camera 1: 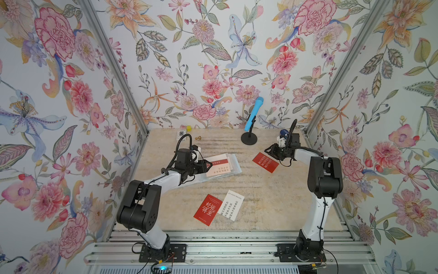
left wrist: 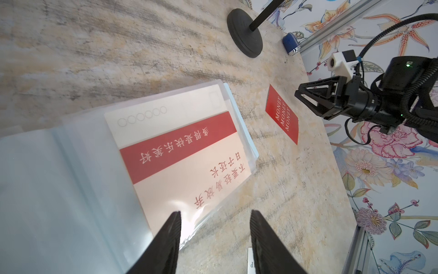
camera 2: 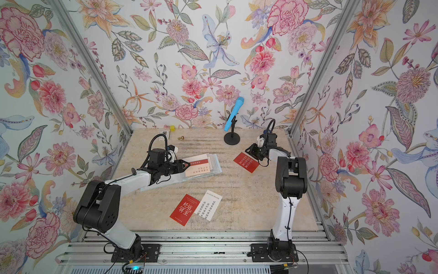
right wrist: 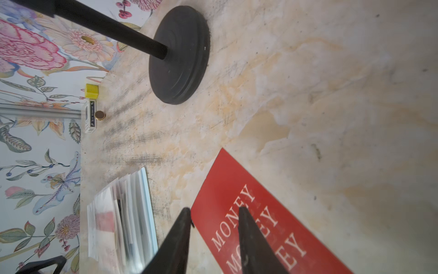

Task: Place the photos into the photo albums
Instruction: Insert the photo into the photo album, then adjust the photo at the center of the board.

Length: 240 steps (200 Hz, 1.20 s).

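The photo album (camera 1: 213, 179) (left wrist: 47, 189) lies open on the table, left of centre. A pale pink photo with a red band (camera 1: 219, 164) (left wrist: 180, 147) sits under its clear sleeve. My left gripper (camera 1: 209, 164) (left wrist: 214, 213) hovers open over the album's near corner, holding nothing. A red "MONEY" photo (camera 1: 265, 162) (right wrist: 225, 185) lies flat to the right. My right gripper (camera 1: 266, 150) (right wrist: 214, 208) is open just above that photo's corner, one finger over the card and one beside it. A red photo with Chinese lettering (camera 1: 207, 210) and a white photo (camera 1: 231, 208) lie near the front.
A black stand (camera 1: 248, 137) holding a blue microphone (camera 1: 254, 113) is at the back, close to my right gripper. A small white box (camera 1: 180, 135), a yellow cube (camera 1: 189, 128) and a brass piece (camera 1: 197, 137) sit at the back left. Flowered walls close in three sides.
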Each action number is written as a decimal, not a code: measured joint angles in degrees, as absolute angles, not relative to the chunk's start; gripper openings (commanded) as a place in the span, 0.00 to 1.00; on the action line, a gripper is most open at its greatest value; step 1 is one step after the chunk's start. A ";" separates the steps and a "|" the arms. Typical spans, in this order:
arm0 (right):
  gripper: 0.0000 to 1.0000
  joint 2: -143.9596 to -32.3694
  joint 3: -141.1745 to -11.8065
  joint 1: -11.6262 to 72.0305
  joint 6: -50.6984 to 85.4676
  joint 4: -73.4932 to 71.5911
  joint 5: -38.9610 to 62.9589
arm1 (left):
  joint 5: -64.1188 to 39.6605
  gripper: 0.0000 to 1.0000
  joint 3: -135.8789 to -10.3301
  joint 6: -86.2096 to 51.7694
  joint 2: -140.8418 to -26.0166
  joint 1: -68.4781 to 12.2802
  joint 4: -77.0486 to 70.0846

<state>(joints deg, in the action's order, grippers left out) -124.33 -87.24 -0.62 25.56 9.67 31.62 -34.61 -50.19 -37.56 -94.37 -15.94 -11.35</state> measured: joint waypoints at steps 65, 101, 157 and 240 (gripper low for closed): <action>0.37 -131.37 -97.69 -0.56 20.64 19.66 27.22 | -35.79 0.50 -48.99 -37.54 -93.71 -17.26 -14.31; 0.37 -131.92 -98.70 -0.01 18.65 21.41 26.98 | -35.81 0.50 -48.99 -37.54 -93.73 -17.76 -15.35; 0.37 -129.99 -95.02 3.14 17.06 20.75 28.71 | -36.07 0.50 -49.98 -37.50 -95.39 -19.97 -15.68; 0.37 -122.13 -83.59 5.93 16.67 21.91 30.35 | -36.51 0.50 -56.23 -37.32 -100.25 -23.46 -15.51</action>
